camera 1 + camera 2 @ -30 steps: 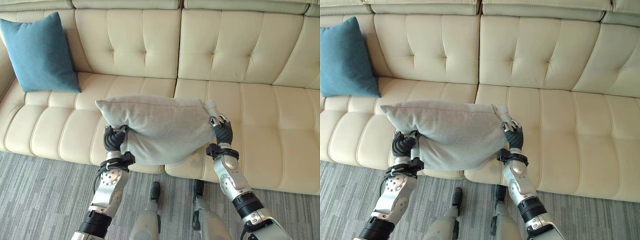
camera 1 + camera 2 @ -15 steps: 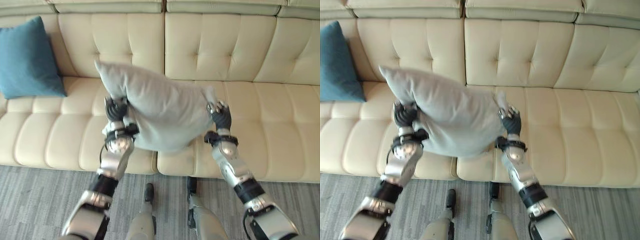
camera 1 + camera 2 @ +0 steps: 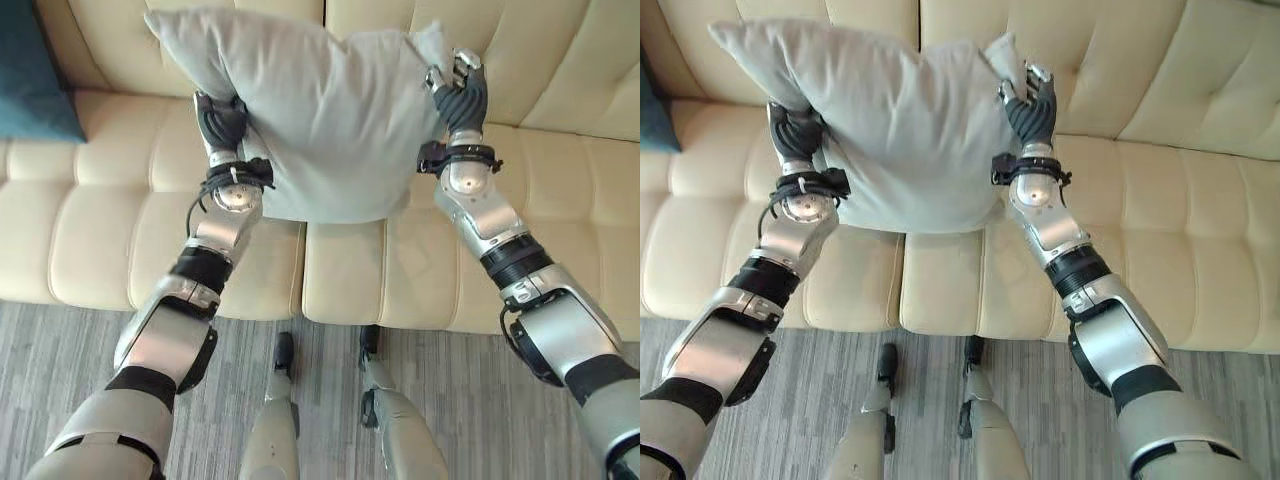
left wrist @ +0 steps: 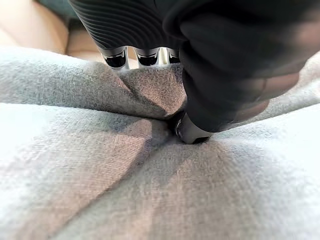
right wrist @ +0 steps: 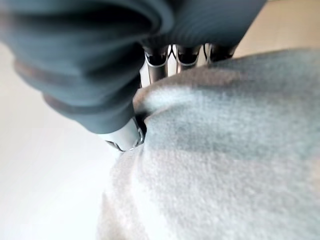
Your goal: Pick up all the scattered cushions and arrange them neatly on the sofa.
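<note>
**Left eye view: two robot hands hold up a grey cushion**

Left eye view shows the left robot hand [image 3: 221, 120] gripping one side of the grey cushion [image 3: 320, 110]. Its fingers and thumb are curled tight on the cloth. Up close in the left wrist view, the left thumb [image 4: 192, 132] digs into the soft grey cloth and makes a fold.

The right robot hand [image 3: 461, 95] grips the other side of the cushion, near its top corner. Its fingers are curled round the cloth too. Up close in the right wrist view, the right thumb [image 5: 122, 137] pinches the cushion edge.

The cushion hangs between the two hands, up in the air, in front of the sofa's back. It is above the sofa seat, near the middle seam.

The cream sofa [image 3: 560, 180] is big and puffy. A blue cushion [image 3: 25, 85] sits at the far left end of the sofa. Grey striped floor [image 3: 60, 380] lies in front of the sofa.
</note>
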Available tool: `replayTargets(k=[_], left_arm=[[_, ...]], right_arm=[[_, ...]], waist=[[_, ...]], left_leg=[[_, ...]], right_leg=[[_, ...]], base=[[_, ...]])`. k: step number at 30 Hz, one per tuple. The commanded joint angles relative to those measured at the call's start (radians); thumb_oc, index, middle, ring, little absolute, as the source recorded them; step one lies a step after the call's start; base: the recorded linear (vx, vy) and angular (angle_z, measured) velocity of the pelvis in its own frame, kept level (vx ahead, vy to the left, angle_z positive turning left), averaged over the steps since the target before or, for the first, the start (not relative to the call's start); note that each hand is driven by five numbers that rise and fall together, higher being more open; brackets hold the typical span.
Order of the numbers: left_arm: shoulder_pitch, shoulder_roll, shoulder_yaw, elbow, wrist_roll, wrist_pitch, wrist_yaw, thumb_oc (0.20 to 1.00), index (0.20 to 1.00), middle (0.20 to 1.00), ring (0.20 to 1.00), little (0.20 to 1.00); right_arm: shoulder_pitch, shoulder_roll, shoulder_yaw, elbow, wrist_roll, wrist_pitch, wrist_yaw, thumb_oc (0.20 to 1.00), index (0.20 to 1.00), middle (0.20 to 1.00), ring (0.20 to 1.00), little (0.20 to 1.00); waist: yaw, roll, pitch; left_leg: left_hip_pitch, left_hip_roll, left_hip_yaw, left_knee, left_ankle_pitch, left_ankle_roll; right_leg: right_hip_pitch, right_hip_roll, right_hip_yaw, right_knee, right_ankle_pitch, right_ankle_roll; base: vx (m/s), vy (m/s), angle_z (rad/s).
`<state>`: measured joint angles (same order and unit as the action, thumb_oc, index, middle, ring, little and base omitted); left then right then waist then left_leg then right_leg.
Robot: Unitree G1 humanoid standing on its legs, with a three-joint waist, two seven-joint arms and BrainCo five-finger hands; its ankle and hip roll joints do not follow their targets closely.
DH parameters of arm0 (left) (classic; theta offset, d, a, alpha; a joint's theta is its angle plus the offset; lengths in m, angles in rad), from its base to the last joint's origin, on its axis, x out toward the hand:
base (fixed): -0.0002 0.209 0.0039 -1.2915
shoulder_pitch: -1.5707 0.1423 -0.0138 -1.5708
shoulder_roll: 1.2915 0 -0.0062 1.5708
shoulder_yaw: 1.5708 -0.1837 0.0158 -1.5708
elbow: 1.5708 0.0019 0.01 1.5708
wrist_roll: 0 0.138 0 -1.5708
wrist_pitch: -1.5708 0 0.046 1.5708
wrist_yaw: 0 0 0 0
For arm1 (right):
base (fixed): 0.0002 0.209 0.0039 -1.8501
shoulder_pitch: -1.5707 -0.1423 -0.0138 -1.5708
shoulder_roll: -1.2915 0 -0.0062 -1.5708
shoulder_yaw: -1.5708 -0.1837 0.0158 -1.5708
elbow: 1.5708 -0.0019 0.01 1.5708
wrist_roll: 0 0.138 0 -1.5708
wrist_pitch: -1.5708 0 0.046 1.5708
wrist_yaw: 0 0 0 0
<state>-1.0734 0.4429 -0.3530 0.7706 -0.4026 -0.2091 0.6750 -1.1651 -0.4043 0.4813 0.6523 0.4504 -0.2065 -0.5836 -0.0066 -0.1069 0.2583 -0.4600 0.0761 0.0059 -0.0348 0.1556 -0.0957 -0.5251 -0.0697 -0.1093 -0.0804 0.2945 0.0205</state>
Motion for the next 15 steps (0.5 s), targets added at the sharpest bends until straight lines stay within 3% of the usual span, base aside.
replayTargets(k=[1,6,8,9,11,14,15], left_arm=[[-0.298,0.035,-0.124,0.007,-0.013,-0.095,-0.064,0.2,0.2,0.2,0.2,0.2],[-0.423,0.119,-0.192,0.129,0.049,-0.048,-0.096,0.2,0.2,0.2,0.2,0.2],[-0.425,0.123,-0.199,0.144,0.055,-0.036,-0.108,1.0,1.0,1.0,1.0,1.0],[-0.435,0.127,-0.213,0.164,0.041,-0.03,-0.139,1.0,1.0,1.0,1.0,1.0],[-0.467,0.139,-0.244,0.232,0.003,-0.014,-0.195,1.0,1.0,1.0,1.0,1.0],[-0.497,0.168,-0.243,0.326,-0.219,-0.011,-0.292,1.0,1.0,1.0,1.0,1.0],[-0.499,0.169,-0.242,0.328,-0.22,-0.012,-0.293,1.0,1.0,1.0,1.0,1.0]], right_arm=[[-0.23,0.05,0.064,-0.005,-0.033,-0.068,0.012,0.2,0.2,0.2,0.2,0.2],[-0.317,0.023,0.104,0.056,-0.075,-0.053,-0.005,0.2,0.2,0.2,0.2,0.2],[-0.317,0.012,0.113,0.062,-0.099,-0.033,0.001,0.2,0.2,0.2,0.2,0.2],[-0.33,-0.008,0.137,0.081,-0.111,-0.004,0.022,1.0,1.0,1.0,1.0,1.0],[-0.362,-0.041,0.192,0.139,-0.119,0.039,0.063,1.0,1.0,1.0,1.0,1.0],[-0.422,-0.131,0.311,0.283,-0.081,0.117,0.164,1.0,1.0,1.0,1.0,1.0],[-0.424,-0.131,0.313,0.285,-0.08,0.116,0.165,1.0,1.0,1.0,1.0,1.0]], waist=[[0.031,-0.006,0.067],[0.031,0.003,0.086],[0.029,0.004,0.085],[0.026,0.005,0.085],[0.024,0.005,0.088],[0.029,0.003,0.086],[0.029,0.004,0.087]], left_leg=[[-0.046,-0.008,-0.009,0.056,-0.074,-0.01],[-0.136,-0.018,-0.014,0.055,-0.054,-0.014],[-0.14,-0.02,-0.015,0.049,-0.049,-0.013],[-0.14,-0.025,-0.014,0.04,-0.047,-0.011],[-0.134,-0.027,-0.009,0.029,-0.042,-0.009],[-0.117,-0.035,-0.005,0.011,-0.036,-0.007],[-0.116,-0.034,-0.005,0.011,-0.036,-0.007]], right_leg=[[0.047,-0.045,0.017,0.049,-0.203,0.111],[-0.029,-0.049,0.017,0.03,-0.176,0.126],[-0.034,-0.05,0.017,0.027,-0.173,0.129],[-0.038,-0.051,0.018,0.025,-0.172,0.129],[-0.038,-0.053,0.018,0.022,-0.167,0.132],[-0.028,-0.052,0.013,0.01,-0.153,0.138],[-0.027,-0.052,0.013,0.01,-0.153,0.138]], base=[[-0.06,-0.018,0.0],[-0.02,0.003,0.02],[0.0,0.0,0.0],[0.01,0.034,0.04],[0.01,0.021,0.05],[0.0,0.0,0.0],[0.0,0.0,0.0]])
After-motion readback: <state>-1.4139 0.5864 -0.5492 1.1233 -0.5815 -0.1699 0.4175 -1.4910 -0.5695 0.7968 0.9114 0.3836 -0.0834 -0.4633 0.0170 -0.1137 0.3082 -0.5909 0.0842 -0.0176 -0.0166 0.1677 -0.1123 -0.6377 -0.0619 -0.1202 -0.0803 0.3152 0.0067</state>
